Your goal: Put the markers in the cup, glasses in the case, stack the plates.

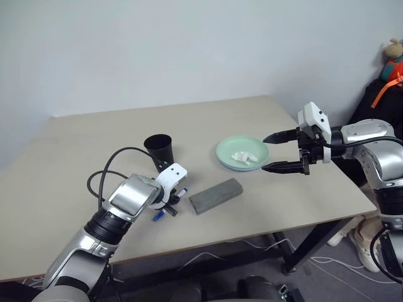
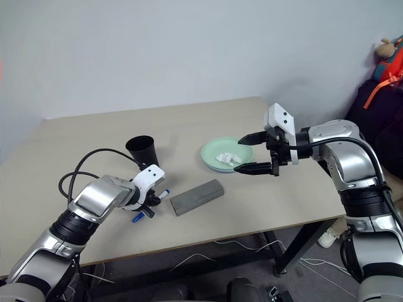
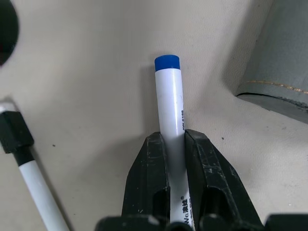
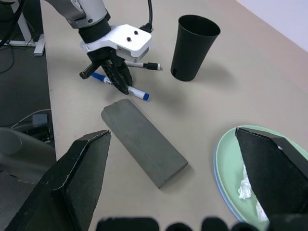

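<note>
Pale wall stands behind a beige worktop in the left eye view. Near the front edge, left of the middle, the left tool points down at the worktop, its fingers closed on the blue marker. The cup stands upright just behind it, and the closed case lies just beside it, toward the front edge. Toward the right edge the green plate sits on the blue plate, whose rim barely shows, with a crumpled tissue on top. The right tool hovers beside the plates with its fingers spread wide, holding nothing.

From the left wrist, both fingers press the blue marker's white barrel, its blue end sticking out past them. The black marker lies on the worktop near it, apart from the tool, and a corner of the case shows.

From the right wrist, the spread fingers frame the case, with the left tool, both markers and the cup beyond it. The black marker lies between the left tool and the cup.
</note>
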Robot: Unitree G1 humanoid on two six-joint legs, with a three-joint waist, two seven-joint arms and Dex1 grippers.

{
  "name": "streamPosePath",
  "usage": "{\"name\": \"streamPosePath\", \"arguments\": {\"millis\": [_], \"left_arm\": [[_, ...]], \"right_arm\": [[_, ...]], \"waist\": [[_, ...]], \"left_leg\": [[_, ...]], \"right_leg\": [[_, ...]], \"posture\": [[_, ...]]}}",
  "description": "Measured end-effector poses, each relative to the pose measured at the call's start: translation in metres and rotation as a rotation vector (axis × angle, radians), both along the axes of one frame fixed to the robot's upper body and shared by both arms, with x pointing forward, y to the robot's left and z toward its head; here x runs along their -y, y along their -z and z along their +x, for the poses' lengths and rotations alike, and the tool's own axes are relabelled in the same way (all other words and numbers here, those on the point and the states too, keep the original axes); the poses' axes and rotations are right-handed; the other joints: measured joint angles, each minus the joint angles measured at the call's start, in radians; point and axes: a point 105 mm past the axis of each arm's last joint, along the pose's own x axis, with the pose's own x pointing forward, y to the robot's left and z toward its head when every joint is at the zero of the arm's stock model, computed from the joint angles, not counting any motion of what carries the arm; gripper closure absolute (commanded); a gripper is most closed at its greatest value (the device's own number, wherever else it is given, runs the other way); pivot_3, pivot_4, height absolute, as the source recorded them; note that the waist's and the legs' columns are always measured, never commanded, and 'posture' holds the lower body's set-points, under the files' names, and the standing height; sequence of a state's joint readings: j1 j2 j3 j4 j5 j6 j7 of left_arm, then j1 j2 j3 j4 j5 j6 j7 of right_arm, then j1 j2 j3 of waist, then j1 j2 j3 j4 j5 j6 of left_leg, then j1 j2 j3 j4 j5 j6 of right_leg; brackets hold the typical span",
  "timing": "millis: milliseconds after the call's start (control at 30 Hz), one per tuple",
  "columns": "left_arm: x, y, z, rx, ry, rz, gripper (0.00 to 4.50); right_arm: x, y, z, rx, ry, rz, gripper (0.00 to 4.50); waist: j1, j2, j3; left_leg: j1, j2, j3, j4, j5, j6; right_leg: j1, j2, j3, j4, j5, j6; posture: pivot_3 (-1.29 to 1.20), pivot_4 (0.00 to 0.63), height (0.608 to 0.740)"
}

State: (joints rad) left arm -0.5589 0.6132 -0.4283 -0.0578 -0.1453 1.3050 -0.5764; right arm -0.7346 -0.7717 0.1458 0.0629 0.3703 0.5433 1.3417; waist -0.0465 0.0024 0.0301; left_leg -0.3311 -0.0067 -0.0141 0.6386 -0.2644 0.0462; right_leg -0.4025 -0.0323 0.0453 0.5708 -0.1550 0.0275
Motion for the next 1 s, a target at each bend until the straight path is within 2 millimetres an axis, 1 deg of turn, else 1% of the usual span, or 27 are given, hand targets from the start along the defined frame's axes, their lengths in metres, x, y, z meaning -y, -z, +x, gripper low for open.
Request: {"name": "streamPosePath", "arguments": {"millis": [133,233,267,333,367,400,467,567,667,733,800,833,900,1000], "left_arm": [[-0.002,0.001,0.005,0.042,0.026,0.031,4.41],[-0.004,0.001,0.008,0.060,0.026,0.047,4.41],[-0.005,0.001,0.010,0.072,0.026,0.051,4.41],[-0.007,-0.005,0.021,0.141,0.015,0.046,4.41],[-0.006,-0.013,0.029,0.189,0.008,0.028,4.41],[-0.003,-0.027,0.040,0.255,0.002,-0.003,4.41],[0.005,-0.066,0.063,0.424,0.002,-0.073,4.41],[0.013,-0.109,0.080,0.595,0.003,-0.174,4.41],[0.028,-0.138,0.089,0.704,0.014,-0.309,4.41],[0.029,-0.153,0.093,0.759,0.011,-0.341,4.41],[0.023,-0.160,0.101,0.813,-0.022,-0.362,4.41],[0.018,-0.164,0.106,0.839,-0.046,-0.364,4.41],[0.007,-0.173,0.116,0.906,-0.101,-0.378,4.41],[-0.005,-0.187,0.126,1.004,-0.151,-0.385,4.41]], "right_arm": [[0.000,0.000,0.000,0.001,0.001,0.000,0.00],[0.000,0.000,0.001,0.003,0.005,0.000,0.00],[0.000,0.000,0.001,0.004,0.006,0.000,0.00],[0.000,0.000,0.001,0.004,0.007,0.000,0.00],[0.000,0.000,0.001,0.003,0.007,0.000,0.00],[0.000,0.000,0.001,0.003,0.007,0.000,0.00],[0.000,0.000,0.001,0.004,0.006,0.000,0.00],[0.001,0.000,0.001,0.004,0.007,-0.002,0.00],[0.001,0.000,0.001,0.004,0.007,-0.002,0.00],[0.001,0.000,0.001,0.004,0.007,-0.002,0.00],[0.001,0.000,0.001,0.004,0.008,-0.002,0.00],[0.001,0.000,0.001,0.004,0.008,-0.002,0.00],[0.001,0.000,0.001,0.005,0.009,-0.002,0.00],[0.001,0.000,0.001,0.005,0.011,-0.002,0.00]], "waist": [[0.000,0.000,0.001],[-0.001,0.000,0.001],[-0.001,0.000,0.001],[-0.001,-0.002,0.003],[-0.001,-0.005,0.005],[0.000,-0.007,0.007],[0.001,-0.008,0.008],[0.001,-0.006,0.007],[0.000,-0.006,0.007],[0.000,-0.006,0.007],[0.000,-0.006,0.007],[0.000,-0.006,0.007],[0.001,-0.006,0.007],[0.005,-0.006,0.006]], "left_leg": [[-0.001,0.001,-0.002,-0.001,0.000,0.000],[-0.005,0.002,-0.007,-0.006,0.000,0.000],[-0.007,0.002,-0.008,-0.006,0.000,0.000],[-0.009,0.002,-0.011,-0.004,0.000,0.000],[-0.011,0.002,-0.012,-0.003,0.000,0.000],[-0.011,0.002,-0.012,-0.003,0.000,0.000],[-0.013,0.003,-0.013,-0.004,0.000,0.000],[-0.010,0.002,-0.012,-0.004,0.000,0.000],[-0.010,0.003,-0.013,-0.003,0.000,0.000],[-0.009,0.002,-0.013,-0.001,0.003,0.003],[-0.005,-0.001,-0.013,0.005,0.004,0.004],[-0.001,-0.001,-0.013,0.004,0.004,0.004],[-0.001,-0.001,-0.013,0.004,0.004,0.004],[-0.001,-0.007,-0.014,0.000,-0.002,-0.005]], "right_leg": [[-0.002,-0.001,-0.006,-0.005,0.000,0.000],[-0.004,0.000,-0.013,-0.018,0.000,0.000],[-0.006,0.000,-0.015,-0.019,0.000,0.000],[-0.007,-0.001,-0.016,-0.019,0.000,0.000],[-0.008,-0.001,-0.017,-0.019,0.000,0.000],[-0.009,-0.001,-0.018,-0.019,0.000,0.000],[-0.008,-0.001,-0.020,-0.021,0.000,0.000],[-0.007,-0.002,-0.020,-0.017,0.000,0.000],[-0.008,-0.001,-0.020,-0.014,0.001,0.000],[-0.008,-0.001,-0.019,-0.007,0.001,0.000],[-0.007,0.000,-0.015,0.004,0.001,0.000],[-0.007,0.001,-0.014,0.004,0.002,0.000],[-0.007,0.002,-0.012,0.005,0.003,0.000],[-0.008,0.001,-0.005,0.004,0.009,-0.008]], "posture": [[0.00,0.000,0.727],[0.00,0.000,0.727],[0.00,0.000,0.727],[0.00,0.000,0.727],[0.00,0.000,0.727],[0.00,0.000,0.727],[0.00,0.000,0.727],[0.00,0.000,0.727],[0.00,0.000,0.727],[0.00,0.000,0.727],[0.00,0.000,0.727],[0.00,0.000,0.727],[0.00,0.000,0.727],[0.00,0.000,0.727]]}}
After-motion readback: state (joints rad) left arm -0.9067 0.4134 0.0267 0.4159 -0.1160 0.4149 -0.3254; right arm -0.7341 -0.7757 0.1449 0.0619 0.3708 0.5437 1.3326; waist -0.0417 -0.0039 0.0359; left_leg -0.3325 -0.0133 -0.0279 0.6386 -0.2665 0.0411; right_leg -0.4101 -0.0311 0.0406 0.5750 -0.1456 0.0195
